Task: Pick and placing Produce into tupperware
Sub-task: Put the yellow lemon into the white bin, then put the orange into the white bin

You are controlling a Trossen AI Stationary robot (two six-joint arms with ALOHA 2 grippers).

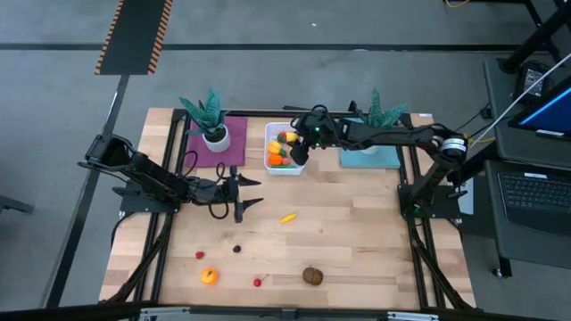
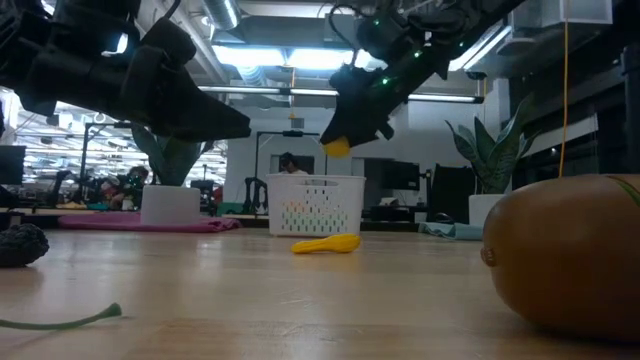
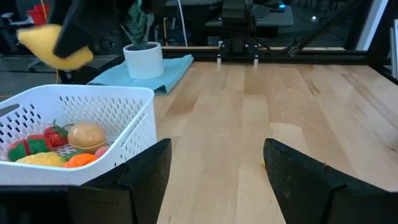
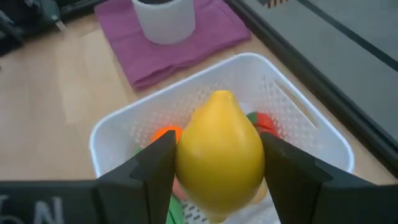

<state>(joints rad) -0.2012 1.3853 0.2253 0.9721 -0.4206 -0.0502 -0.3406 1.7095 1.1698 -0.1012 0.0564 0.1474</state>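
One lemon (image 4: 219, 155), clamped in right tool (image 4: 217, 171)

Right arm stretched from the table's right side along the far edge; right gripper (image 1: 299, 150) hanging clear of the tabletop, fingers (image 4: 149, 171) clamped on either side of a lemon (image 4: 219, 152); left arm lying low from the left edge toward mid-table; left gripper (image 1: 243, 193) spread wide, empty.
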